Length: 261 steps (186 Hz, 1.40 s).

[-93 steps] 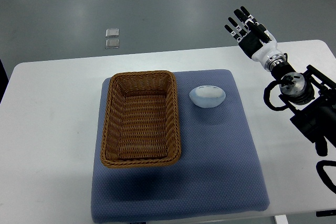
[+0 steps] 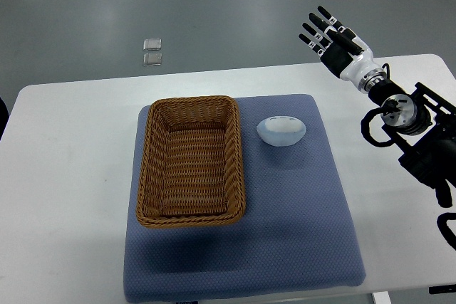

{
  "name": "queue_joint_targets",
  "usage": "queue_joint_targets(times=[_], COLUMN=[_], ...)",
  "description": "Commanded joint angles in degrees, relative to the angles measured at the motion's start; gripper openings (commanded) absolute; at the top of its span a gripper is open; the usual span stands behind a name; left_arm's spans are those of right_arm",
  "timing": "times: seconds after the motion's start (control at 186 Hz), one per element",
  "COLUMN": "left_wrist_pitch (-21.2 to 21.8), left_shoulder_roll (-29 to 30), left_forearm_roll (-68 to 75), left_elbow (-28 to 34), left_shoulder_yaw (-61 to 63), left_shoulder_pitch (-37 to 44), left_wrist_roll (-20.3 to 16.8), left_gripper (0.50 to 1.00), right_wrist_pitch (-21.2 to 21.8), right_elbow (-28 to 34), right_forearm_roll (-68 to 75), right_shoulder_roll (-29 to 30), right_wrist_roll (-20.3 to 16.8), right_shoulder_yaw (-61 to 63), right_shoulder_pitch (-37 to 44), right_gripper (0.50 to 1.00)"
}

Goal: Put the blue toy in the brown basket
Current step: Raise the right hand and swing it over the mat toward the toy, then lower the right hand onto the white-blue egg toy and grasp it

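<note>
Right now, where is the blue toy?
In the top view, the toy lies on the blue mat, just right of the basket.

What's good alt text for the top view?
A pale blue toy lies on a blue mat just right of an empty brown basket, on a white table. The right robot hand hovers open beyond the table's far right edge.

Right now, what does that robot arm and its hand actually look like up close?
Only the right arm shows. The right hand has slim black fingers with small white marks at the joints, on a black palm. Behind it comes a white, rounded wrist cuff, then a silver metal ring. The forearm is bulky, black and angular, with a black cable looping along its side.
</note>
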Motion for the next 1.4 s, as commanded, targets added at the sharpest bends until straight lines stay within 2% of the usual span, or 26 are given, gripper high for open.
queue_joint_targets(times=[0.0,0.188,0.263,0.381,0.547,0.762,0.837,0.95,1.063,1.395], left_wrist_pitch=[0.0,-0.2,-0.2,-0.2,-0.2,-0.2,-0.2,-0.3,-0.2,-0.2], left_shoulder_roll=[0.0,0.0,0.0,0.0,0.0,0.0,0.0,0.0,0.0,0.0], left_forearm_roll=[0.0,0.1,0.1,0.1,0.1,0.1,0.1,0.1,0.1,0.1], left_elbow=[-0.3,-0.6,-0.6,-0.5,-0.5,-0.5,-0.5,-0.5,-0.4,-0.3], left_shoulder_yaw=[0.2,0.2,0.3,0.3,0.3,0.3,0.3,0.2,0.2,0.2], left_shoulder_pitch=[0.0,-0.1,-0.1,-0.2,-0.2,-0.2,-0.2,-0.2,-0.2,-0.2], left_wrist_roll=[0.0,0.0,0.0,0.0,0.0,0.0,0.0,0.0,0.0,0.0], left_gripper=[1.000,1.000,1.000,1.000,1.000,1.000,1.000,1.000,1.000,1.000], right_wrist_pitch=[1.5,4.2,6.2,9.2,12.3,15.9,16.1,17.2,17.2,15.9], right_elbow=[0.1,0.7,0.7,0.8,1.6,4.2,6.6,12.4,16.8,16.9], right_forearm_roll=[-5.5,-17.4,-27.6,-36.4,-39.4,-39.3,-39.2,-39.1,-39.1,-40.3], right_shoulder_roll=[-2.2,-4.3,-7.1,-8.5,-8.4,-7.5,-7.6,-7.9,-7.7,-5.6], right_wrist_roll=[-1.2,-4.4,-7.0,-8.3,-11.8,-12.2,-12.4,-15.1,-15.4,-15.3], right_shoulder_yaw=[-4.4,-13.2,-21.2,-32.0,-46.7,-60.6,-61.3,-61.2,-61.4,-61.3], right_shoulder_pitch=[1.6,8.3,13.3,21.3,31.4,41.3,42.8,43.6,43.5,38.5], right_gripper=[0.913,0.913,0.913,0.913,0.913,0.913,0.913,0.913,0.913,0.911])
